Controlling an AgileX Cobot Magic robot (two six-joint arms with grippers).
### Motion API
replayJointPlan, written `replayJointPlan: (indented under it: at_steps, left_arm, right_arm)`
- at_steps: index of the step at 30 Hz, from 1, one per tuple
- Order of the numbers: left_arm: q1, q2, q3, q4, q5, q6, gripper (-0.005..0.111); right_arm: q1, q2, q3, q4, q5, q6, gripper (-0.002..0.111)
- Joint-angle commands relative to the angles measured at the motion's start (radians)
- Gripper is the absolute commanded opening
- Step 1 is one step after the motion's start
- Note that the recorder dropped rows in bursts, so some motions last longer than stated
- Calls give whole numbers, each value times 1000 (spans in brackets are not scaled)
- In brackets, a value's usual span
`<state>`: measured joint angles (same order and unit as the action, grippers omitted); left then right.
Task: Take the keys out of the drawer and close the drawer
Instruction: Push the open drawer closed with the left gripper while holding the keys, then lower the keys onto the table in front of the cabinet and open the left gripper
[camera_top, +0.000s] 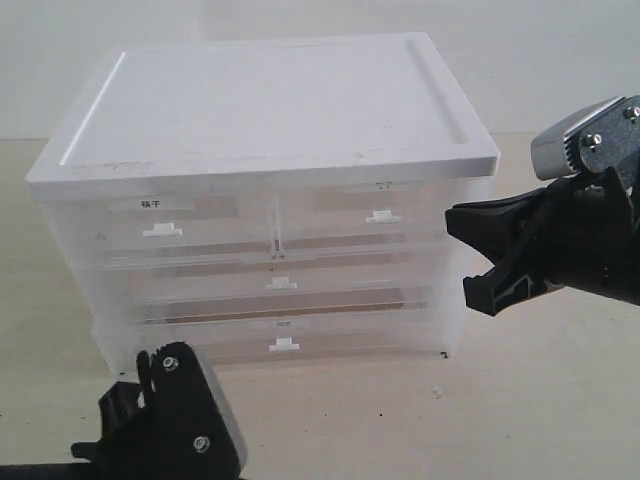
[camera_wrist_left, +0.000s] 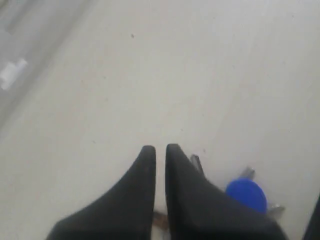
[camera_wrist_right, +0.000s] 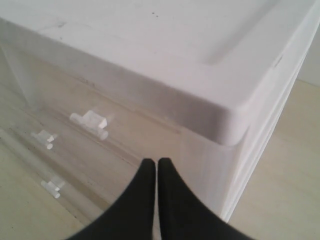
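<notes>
Looks all but finished, with keys (camera_wrist_left: 246, 194) out on the bench (camera_wrist_left: 200, 75) just beside the shut left fingers (camera_wrist_left: 144, 185), every drawer front (camera_top: 200, 238) flush, and right fingers (camera_wrist_right: 142, 200) pressed together, empty, near the cabinet (camera_top: 270, 100) corner.

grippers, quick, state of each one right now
left gripper: closed, nothing visibly held; the keys show just beside its fingers.
right gripper: closed, empty.

A bare lab bench: pale tabletop (camera_top: 560, 400), blank wall (camera_top: 560, 40), plastic drawer cabinet (camera_top: 270, 110).
</notes>
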<state>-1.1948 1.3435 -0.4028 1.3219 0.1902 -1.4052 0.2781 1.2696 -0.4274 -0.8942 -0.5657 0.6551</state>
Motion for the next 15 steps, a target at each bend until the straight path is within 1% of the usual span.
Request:
replayJointPlan:
  at_steps: [1, 3, 4, 5, 6, 7, 8, 9, 12, 13, 15]
  left_arm:
    - [-2, -5, 23, -607, 126, 481, 4]
    - [-2, -5, 23, -712, 173, 559, 6]
    - [-2, -5, 23, -752, 166, 584, 9]
    - [-2, -5, 23, -813, 106, 642, 26]
    - [-2, -5, 23, -818, 75, 651, 35]
    - [-2, 4, 23, -818, 6, 663, 61]
    - [-2, 9, 23, -818, -10, 685, 69]
    - [-2, 34, 23, -815, -4, 730, 75]
    - [-2, 112, 23, -814, 25, 746, 67]
    - [-2, 138, 23, -814, 9, 749, 67]
    - [-2, 184, 23, -802, -69, 752, 67]
  right_arm:
    - [-8, -1, -3, -8, -2, -3, 0]
    - [-8, -1, -3, -8, 1, -3, 0]
    - [-8, -1, -3, -8, 1, -3, 0]
    - [-8, -1, -3, -8, 1, -3, 0]
    - [-8, -1, -3, -8, 1, -3, 0]
    - [-8, -1, -3, -8, 1, -3, 0]
    - [-8, -1, -3, -8, 3, -3, 0]
    - [-8, -1, -3, -8, 8, -3, 0]
    - [-8, -1, -3, -10, 11, -3, 0]
    - [-8, -1, -3, -10, 9, -3, 0]
    - [-8, -1, -3, -10, 9, -3, 0]
